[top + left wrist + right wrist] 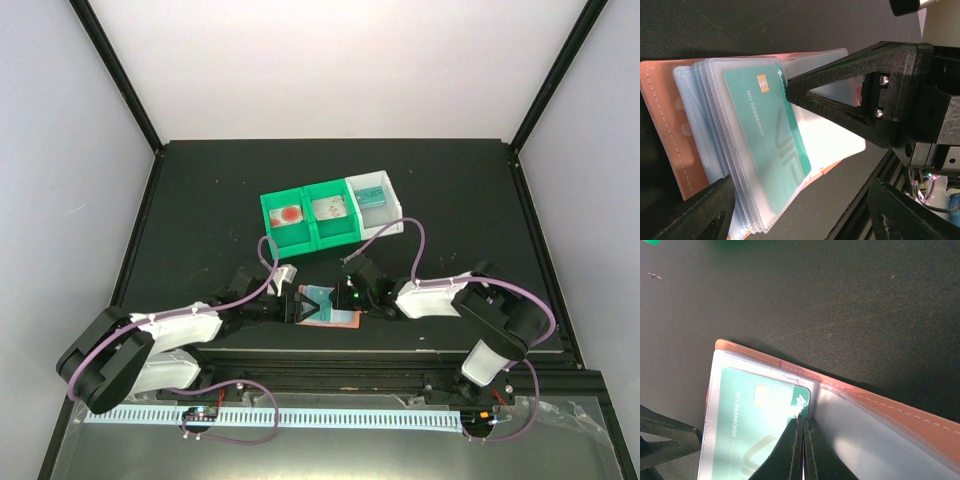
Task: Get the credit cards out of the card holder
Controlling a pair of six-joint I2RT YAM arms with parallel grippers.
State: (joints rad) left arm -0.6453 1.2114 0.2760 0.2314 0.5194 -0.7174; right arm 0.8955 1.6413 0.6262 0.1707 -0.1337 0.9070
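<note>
The card holder (338, 319) lies open on the black table between both arms, salmon leather (665, 125) underneath and clear sleeves fanned on top. A teal credit card (765, 135) with a gold chip sits in the top sleeve, its right edge poking out. My right gripper (802, 424) is shut, its tips pinching that exposed edge of the teal card (750, 430) near the holder's fold (880, 400). My left gripper (807, 212) is open and straddles the holder, one finger (705, 210) at the edge of the sleeves. In the top view the left gripper (290, 306) and right gripper (340, 298) meet over the holder.
A green two-compartment tray (266, 206) and a white bin (392, 188) stand in a row behind the holder, each compartment holding a card. The table's metal front rail (880, 175) runs just beside the holder.
</note>
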